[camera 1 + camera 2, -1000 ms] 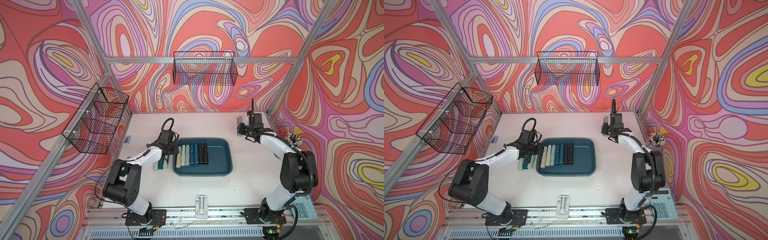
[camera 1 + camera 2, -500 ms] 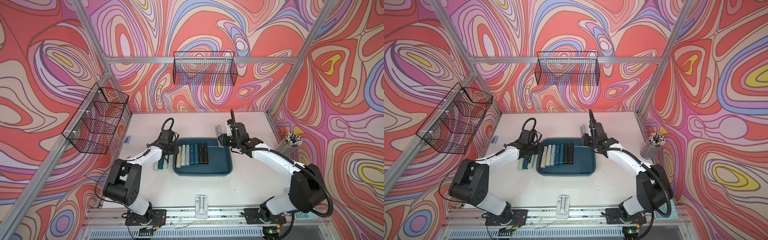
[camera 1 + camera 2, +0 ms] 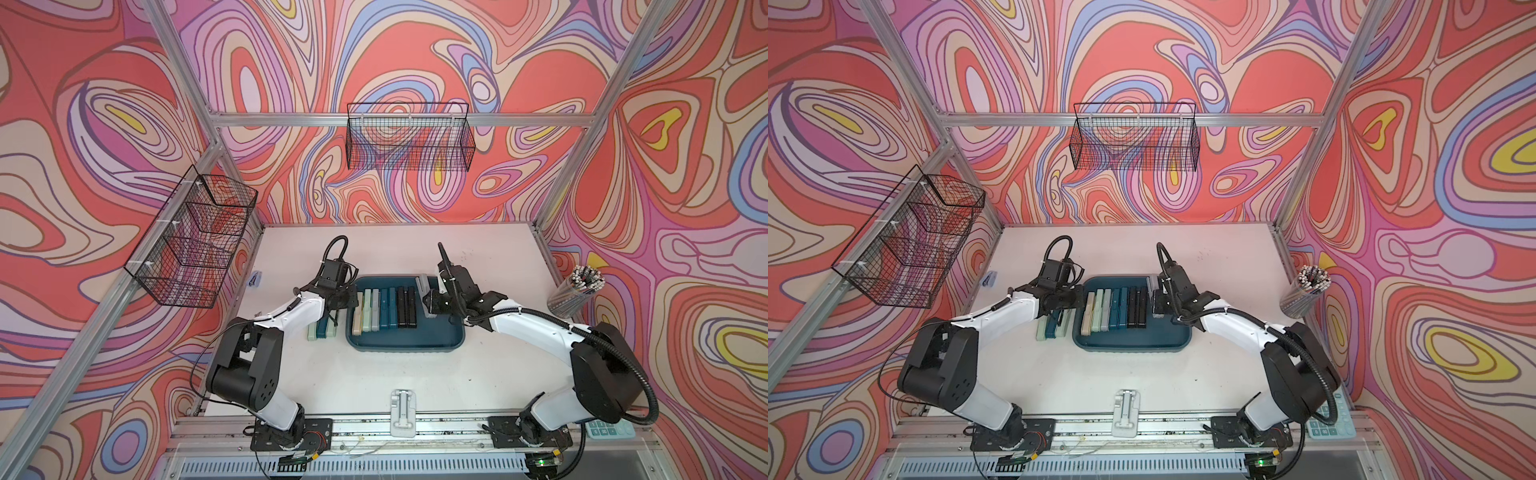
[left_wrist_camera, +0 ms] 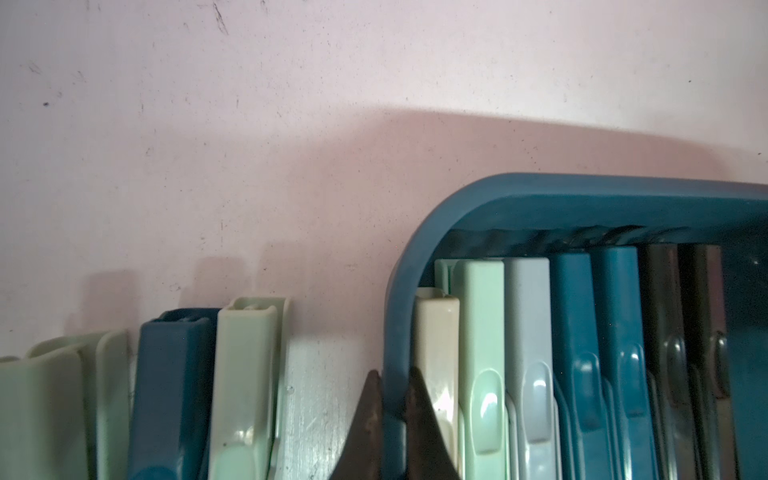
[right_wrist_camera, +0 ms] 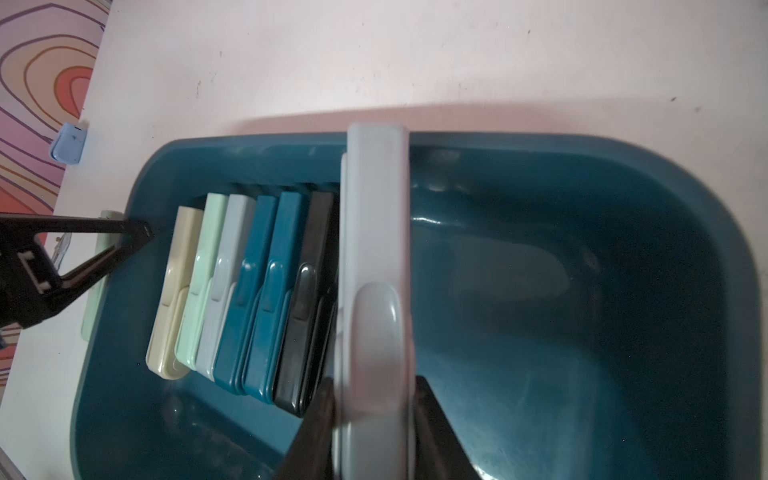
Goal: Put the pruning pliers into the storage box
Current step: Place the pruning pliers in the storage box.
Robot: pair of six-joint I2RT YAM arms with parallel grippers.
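Observation:
The storage box (image 3: 405,347) is a dark teal tray at mid-table, with several pruning pliers (image 3: 384,307) lined up in its left half. Three more pliers (image 3: 322,328) lie on the table just left of it. My left gripper (image 4: 395,372) is shut on the box's left rim (image 4: 540,195), beside the cream pliers (image 4: 436,332). My right gripper (image 5: 374,380) is shut on a grey pruning pliers (image 5: 376,232). It holds that tool over the box floor (image 5: 582,291), just right of the black pliers (image 5: 307,291). Both top views show this grip (image 3: 1156,297).
A small blue gadget (image 3: 254,279) lies at the table's left edge. A cup of pens (image 3: 577,291) stands at the right, with a calculator (image 3: 611,428) at the front right. Black wire baskets hang on the back wall (image 3: 409,139) and the left wall (image 3: 191,241). A grey latch (image 3: 402,407) sits at the front edge.
My right arm has swung left from the table's back right, carrying the grey pliers over the box. The left arm has stayed on the box's rim.

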